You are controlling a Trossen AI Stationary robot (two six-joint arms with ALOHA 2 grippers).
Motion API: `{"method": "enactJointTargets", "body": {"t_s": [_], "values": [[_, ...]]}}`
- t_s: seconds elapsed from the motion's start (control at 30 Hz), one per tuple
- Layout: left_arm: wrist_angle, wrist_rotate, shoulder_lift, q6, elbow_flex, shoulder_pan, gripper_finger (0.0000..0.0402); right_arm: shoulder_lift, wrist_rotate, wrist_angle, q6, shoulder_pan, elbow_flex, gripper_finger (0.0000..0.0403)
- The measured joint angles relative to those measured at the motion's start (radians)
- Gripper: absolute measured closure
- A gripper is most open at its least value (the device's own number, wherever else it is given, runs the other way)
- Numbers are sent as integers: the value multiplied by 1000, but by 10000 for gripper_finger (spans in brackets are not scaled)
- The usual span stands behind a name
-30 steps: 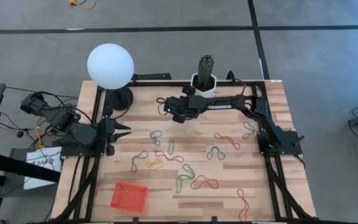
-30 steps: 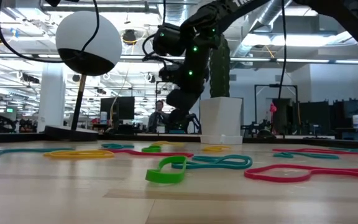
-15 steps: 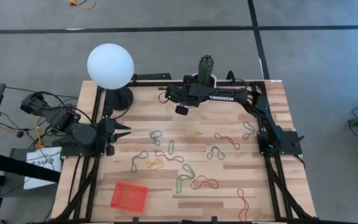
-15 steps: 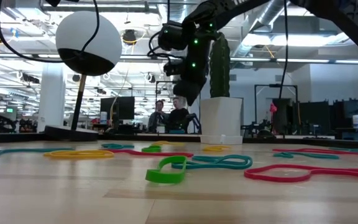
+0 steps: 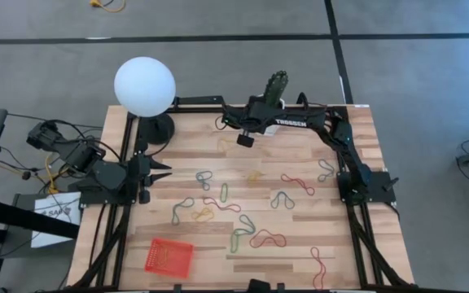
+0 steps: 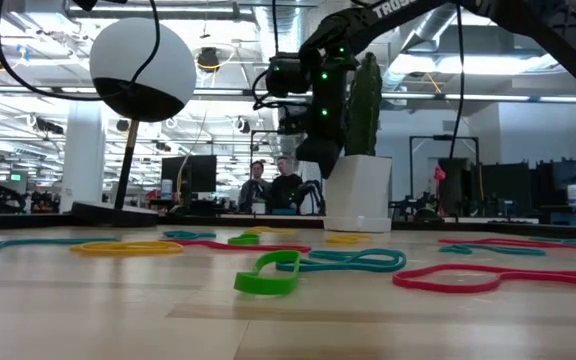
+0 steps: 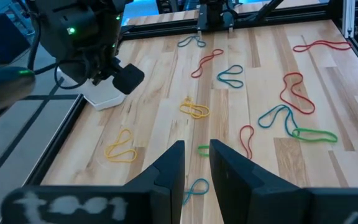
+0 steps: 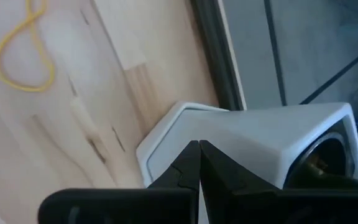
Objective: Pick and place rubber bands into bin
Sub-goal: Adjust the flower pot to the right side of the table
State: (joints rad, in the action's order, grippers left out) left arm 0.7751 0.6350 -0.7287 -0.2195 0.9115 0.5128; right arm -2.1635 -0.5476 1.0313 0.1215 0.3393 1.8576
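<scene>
Our right gripper [image 5: 245,140], fingers closed and empty, hovers by the cactus pot [image 6: 358,192]; rubber bands [image 5: 251,210] lie toward six o'clock, the bin [image 5: 168,256] at seven.

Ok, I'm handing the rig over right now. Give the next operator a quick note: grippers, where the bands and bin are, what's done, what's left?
Right gripper: shut, empty, raised at the far edge beside the white cactus pot, which leans.
Left gripper: parked at the left edge, fingers slightly apart, empty.
Rubber bands: scattered across the table's middle and right.
Bin: near-left corner; a yellow band visible inside.
Done: a yellow band binned.
Left: all the other bands.
</scene>
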Motion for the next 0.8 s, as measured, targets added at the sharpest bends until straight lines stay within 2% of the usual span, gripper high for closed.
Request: {"method": "enactJointTargets", "body": {"t_s": [0.8], "values": [[6,0,0,0,0,0,336,0,6,221,-72,-5,-49,403]]}}
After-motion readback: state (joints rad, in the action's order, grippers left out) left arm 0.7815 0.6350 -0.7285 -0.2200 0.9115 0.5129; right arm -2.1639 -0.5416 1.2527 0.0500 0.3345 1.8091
